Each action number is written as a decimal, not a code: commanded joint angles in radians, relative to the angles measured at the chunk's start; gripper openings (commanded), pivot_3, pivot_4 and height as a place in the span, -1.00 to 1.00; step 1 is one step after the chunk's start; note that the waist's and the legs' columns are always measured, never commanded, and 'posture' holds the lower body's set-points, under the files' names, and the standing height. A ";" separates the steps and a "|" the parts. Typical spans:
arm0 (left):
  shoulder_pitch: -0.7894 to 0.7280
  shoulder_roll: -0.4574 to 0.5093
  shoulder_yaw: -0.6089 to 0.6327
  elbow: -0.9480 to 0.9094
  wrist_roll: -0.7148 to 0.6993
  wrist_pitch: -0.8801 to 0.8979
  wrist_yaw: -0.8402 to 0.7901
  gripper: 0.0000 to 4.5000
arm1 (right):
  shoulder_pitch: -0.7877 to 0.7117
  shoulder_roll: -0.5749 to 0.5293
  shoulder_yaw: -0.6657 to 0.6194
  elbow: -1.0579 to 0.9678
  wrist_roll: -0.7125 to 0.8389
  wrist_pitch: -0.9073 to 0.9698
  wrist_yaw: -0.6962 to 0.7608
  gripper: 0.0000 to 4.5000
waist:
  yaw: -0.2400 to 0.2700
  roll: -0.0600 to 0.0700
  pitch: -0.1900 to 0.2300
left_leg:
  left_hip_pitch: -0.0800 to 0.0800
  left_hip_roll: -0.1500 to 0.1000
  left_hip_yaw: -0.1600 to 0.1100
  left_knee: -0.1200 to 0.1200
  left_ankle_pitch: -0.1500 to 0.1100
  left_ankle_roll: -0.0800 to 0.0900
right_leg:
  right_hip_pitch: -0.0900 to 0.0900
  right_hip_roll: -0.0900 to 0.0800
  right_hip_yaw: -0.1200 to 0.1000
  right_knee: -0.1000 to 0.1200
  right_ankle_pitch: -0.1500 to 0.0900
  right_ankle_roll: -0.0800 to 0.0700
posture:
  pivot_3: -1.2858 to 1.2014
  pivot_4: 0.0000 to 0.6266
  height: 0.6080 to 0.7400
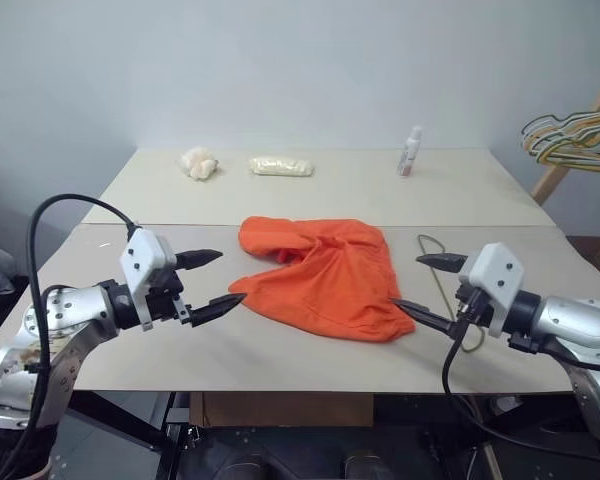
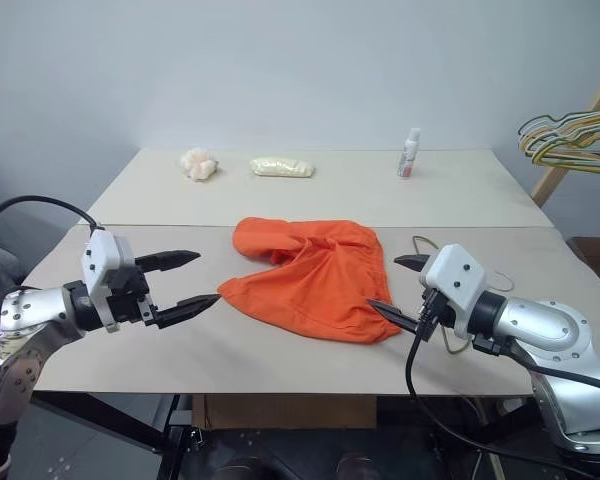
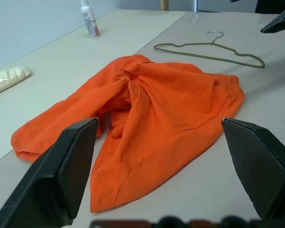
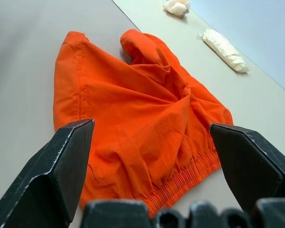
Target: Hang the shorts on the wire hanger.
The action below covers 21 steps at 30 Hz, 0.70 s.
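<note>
Mid-desk, orange shorts lying crumpled; wire hanger beside; left gripper and right gripper hovering, jaws apart.

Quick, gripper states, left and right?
Left gripper: open, holding nothing, beside the shorts.
Right gripper: open, holding nothing, near the wire hanger.

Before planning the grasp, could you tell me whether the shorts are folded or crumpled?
Crumpled: the shorts lie loosely bunched on the table, with irregular folds.
</note>
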 commanded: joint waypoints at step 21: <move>0.059 0.048 0.033 -0.079 -0.043 -0.003 -0.053 1.00 | 0.042 -0.184 0.289 -0.053 -0.421 -0.141 -0.005 0.99 | 0.000 0.000 0.000 | 0.000 0.000 0.000 0.000 0.000 0.000 | 0.000 0.000 0.000 0.000 0.000 0.000 | -0.07 -1.00 1.00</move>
